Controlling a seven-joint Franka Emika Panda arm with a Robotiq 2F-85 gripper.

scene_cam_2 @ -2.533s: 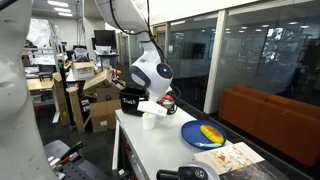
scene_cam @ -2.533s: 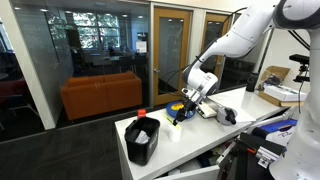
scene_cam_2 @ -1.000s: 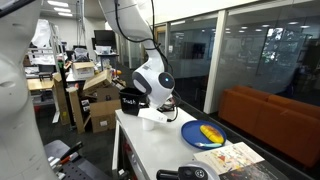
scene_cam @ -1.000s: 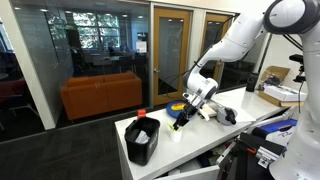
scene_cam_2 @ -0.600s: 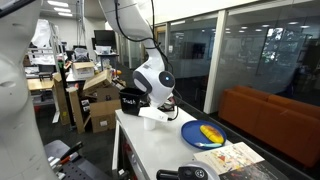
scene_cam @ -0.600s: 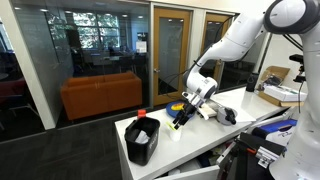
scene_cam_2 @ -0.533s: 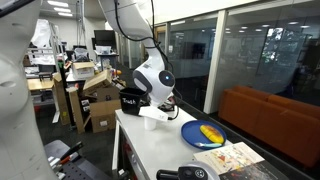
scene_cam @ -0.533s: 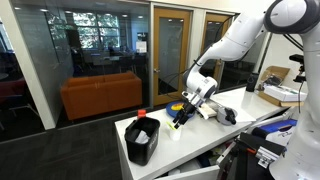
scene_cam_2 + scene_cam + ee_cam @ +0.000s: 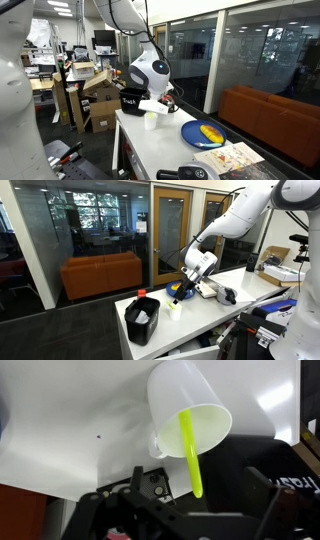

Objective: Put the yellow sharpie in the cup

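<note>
In the wrist view the small white cup (image 9: 190, 418) stands on the white table with the yellow sharpie (image 9: 189, 452) leaning inside it, its upper end sticking out over the rim. My gripper (image 9: 186, 510) hangs just above the sharpie's free end, open, with the black fingers (image 9: 270, 495) spread well apart on either side and touching nothing. In both exterior views the gripper (image 9: 180, 288) (image 9: 157, 102) hovers a little above the cup (image 9: 175, 308) (image 9: 151, 120) near the table's end.
A large black bin (image 9: 142, 318) (image 9: 130, 100) stands beside the cup at the table's end. A blue plate (image 9: 190, 133) with a rounder yellow object (image 9: 210, 132) lies close by. Papers (image 9: 232, 158) and a black device (image 9: 228, 295) lie further along the table.
The jaws have opened and let go of the sharpie, which now rests in the cup. The gripper has lifted slightly away from the cup.
</note>
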